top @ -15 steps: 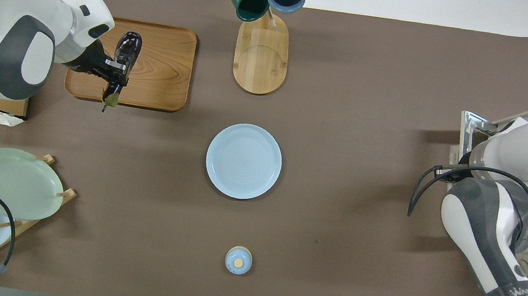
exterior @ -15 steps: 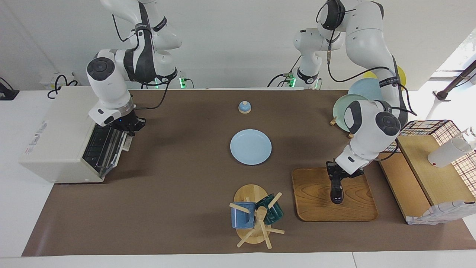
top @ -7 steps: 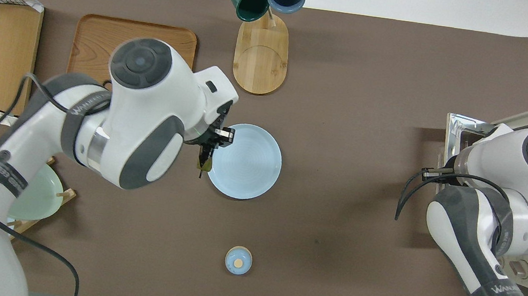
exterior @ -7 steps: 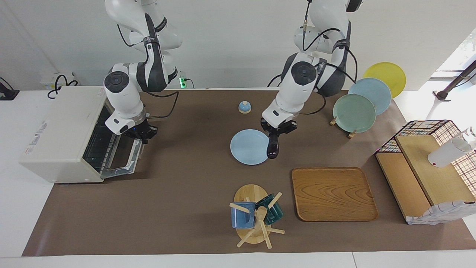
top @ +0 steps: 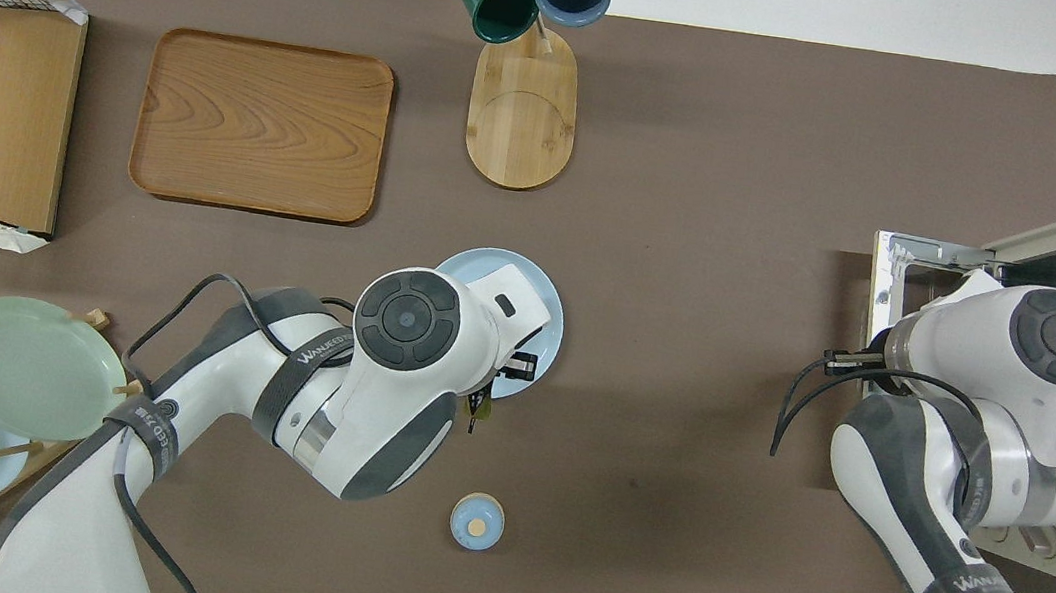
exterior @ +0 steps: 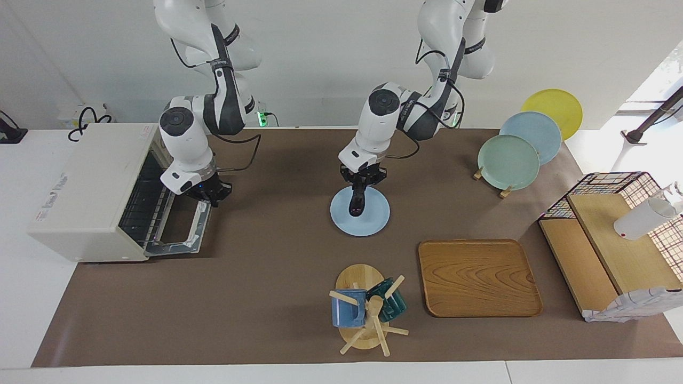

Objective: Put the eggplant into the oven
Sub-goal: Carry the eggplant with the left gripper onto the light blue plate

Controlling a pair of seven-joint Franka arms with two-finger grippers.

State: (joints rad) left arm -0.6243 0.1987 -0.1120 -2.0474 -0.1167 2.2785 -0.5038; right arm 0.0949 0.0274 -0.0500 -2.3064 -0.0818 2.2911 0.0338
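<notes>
The eggplant (exterior: 355, 203) is dark and glossy and lies level in my left gripper (exterior: 360, 184), which is shut around its middle, low over the blue plate (exterior: 373, 221). I cannot tell whether its tip touches the plate. In the overhead view my left arm covers most of the plate (top: 545, 301), and only the eggplant's stem (top: 474, 413) shows. The cream oven (exterior: 85, 186) stands at the right arm's end of the table with its door (exterior: 179, 234) folded down open. My right gripper (exterior: 207, 194) is at the door's handle edge.
A wooden tray (exterior: 479, 277) lies farther from the robots than the plate, toward the left arm's end. A mug rack (exterior: 368, 312) stands beside it. A small blue lidded pot (top: 477, 521) sits nearer to the robots. A plate rack (exterior: 509, 160) and a wire shelf (exterior: 608, 234) stand at the left arm's end.
My left gripper carried the eggplant from the wooden tray to over the blue plate. My right gripper swung the oven door further down from partly open.
</notes>
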